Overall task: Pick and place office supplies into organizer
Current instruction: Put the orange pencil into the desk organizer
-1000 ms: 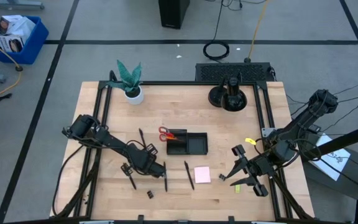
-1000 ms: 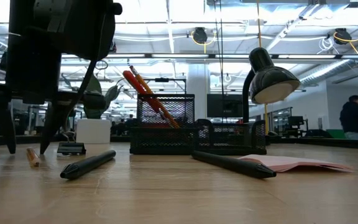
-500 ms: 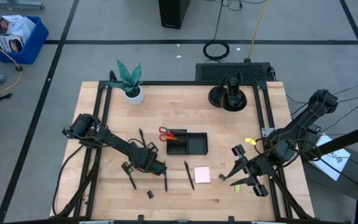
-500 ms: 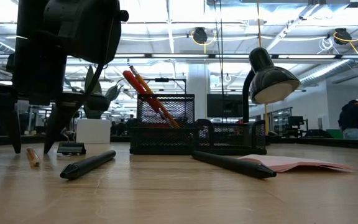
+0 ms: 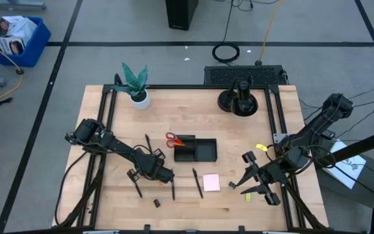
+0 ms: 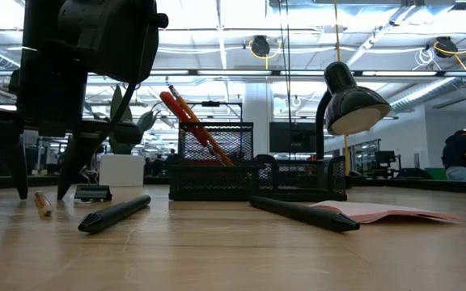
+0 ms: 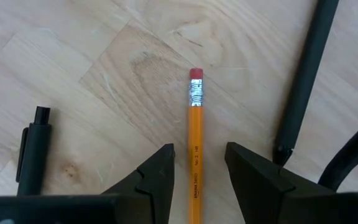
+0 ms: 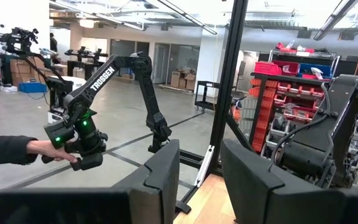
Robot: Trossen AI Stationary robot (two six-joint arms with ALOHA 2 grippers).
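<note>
High view: your left claw (image 5: 163, 175) hangs over the left-middle of the table; the organizer (image 5: 197, 150) sits mid-table.

Left wrist: its fingers (image 7: 160, 171) are released, straddling an orange pencil (image 7: 195, 146).

Right wrist: your right claw (image 8: 199, 171) is released, empty; a distant arm (image 8: 126, 78) reads "TROSSEN".

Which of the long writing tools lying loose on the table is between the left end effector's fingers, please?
The yellow wooden pencil with the pink eraser: it runs between the left end effector's open fingers, whereas the black pens lie off to either side.
</note>
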